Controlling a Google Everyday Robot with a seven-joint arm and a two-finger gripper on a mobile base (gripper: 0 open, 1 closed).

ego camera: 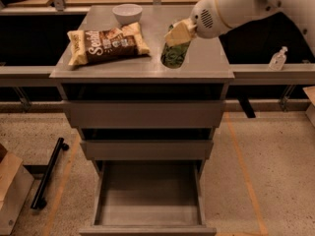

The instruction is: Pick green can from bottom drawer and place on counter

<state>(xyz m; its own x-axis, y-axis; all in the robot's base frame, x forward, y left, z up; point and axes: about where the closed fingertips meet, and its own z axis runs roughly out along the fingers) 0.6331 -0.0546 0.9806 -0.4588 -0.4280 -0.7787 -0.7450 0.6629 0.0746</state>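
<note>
The green can (174, 54) hangs tilted over the right half of the counter (206, 65), just above its surface or touching it; I cannot tell which. My gripper (179, 33) reaches in from the upper right and is shut on the can's upper part, its tan fingers (179, 31) covering the top. The bottom drawer (147, 208) is pulled out at the foot of the cabinet and its floor is bare.
A brown-and-cream snack bag (106, 43) lies on the left of the counter and a white bowl (127, 13) stands at its back. A small bottle (278, 59) stands on the right ledge. A black bar (47, 173) and a cardboard box (12, 191) lie on the floor at left.
</note>
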